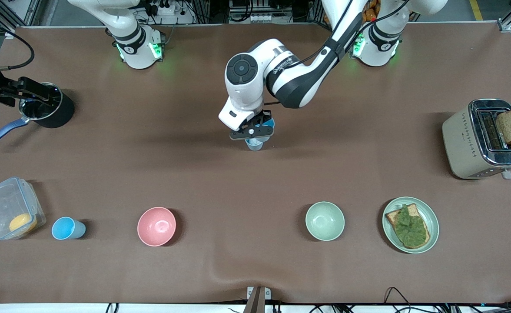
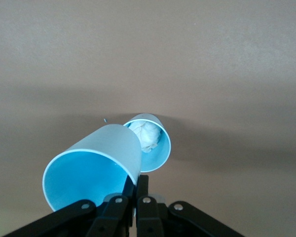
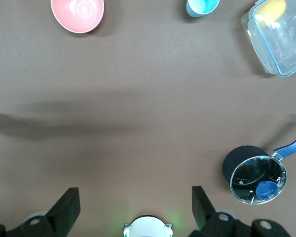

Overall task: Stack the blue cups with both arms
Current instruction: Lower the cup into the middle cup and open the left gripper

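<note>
My left gripper hangs over the middle of the table. It is shut on the rim wall of a bright sky-blue cup, one finger inside and one outside. The held cup hangs just above a paler blue cup that stands upright on the table with white bits inside. A third blue cup stands beside the clear container, and also shows in the right wrist view. My right gripper is open and empty, high above the table near its own base; the front view shows it at the left edge.
A pink bowl, a pale green bowl and a plate with topped toast line the near side. A toaster stands at the left arm's end. A black pot and a clear container stand at the right arm's end.
</note>
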Motion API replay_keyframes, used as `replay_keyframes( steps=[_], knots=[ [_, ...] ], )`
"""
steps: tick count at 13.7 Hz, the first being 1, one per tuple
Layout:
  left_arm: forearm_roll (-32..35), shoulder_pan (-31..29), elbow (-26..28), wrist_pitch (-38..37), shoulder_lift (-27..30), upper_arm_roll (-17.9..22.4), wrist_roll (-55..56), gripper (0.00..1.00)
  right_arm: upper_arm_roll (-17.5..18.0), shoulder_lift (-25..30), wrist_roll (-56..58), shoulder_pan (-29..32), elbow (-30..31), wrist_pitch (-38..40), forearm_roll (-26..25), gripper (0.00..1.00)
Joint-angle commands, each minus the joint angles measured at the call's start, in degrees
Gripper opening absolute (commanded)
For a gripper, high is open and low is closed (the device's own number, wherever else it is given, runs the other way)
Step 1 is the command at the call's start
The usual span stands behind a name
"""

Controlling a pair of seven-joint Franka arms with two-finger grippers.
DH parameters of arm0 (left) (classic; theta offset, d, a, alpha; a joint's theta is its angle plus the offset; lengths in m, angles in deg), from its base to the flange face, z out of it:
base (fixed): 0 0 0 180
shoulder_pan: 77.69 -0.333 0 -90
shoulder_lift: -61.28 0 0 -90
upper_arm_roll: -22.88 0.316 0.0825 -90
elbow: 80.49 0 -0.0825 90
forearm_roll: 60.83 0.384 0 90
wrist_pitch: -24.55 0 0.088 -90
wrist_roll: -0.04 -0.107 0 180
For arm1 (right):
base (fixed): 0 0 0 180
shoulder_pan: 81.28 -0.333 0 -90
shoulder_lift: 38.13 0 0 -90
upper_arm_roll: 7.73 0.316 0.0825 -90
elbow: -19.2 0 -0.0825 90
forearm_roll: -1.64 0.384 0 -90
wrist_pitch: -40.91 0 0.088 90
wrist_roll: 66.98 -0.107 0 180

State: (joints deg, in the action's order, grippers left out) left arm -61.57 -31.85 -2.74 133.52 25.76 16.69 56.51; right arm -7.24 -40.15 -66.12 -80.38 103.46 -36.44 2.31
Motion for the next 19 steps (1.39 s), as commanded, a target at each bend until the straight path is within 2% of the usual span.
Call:
replay_keyframes(
  steps=[1,9,19],
  knots=[
    [-2.2,1.1,-2.2,1.0,-1.7,1.4,1.6,0.0,0.6,-0.6,0.8,0.7,-1.4,1.0,-0.3,1.0],
    [-3.2,2.9,-3.5,3.6,-4.1,1.9,5.1,0.0,0.6,-0.6,0.8,0.9,-1.4,1.0,-0.3,1.0],
    [-3.4,2.6,-3.1,3.9,-4.0,2.7,4.7,0.0,0.6,-0.6,0.8,0.9,-1.4,1.1,-0.3,1.0]
  ],
)
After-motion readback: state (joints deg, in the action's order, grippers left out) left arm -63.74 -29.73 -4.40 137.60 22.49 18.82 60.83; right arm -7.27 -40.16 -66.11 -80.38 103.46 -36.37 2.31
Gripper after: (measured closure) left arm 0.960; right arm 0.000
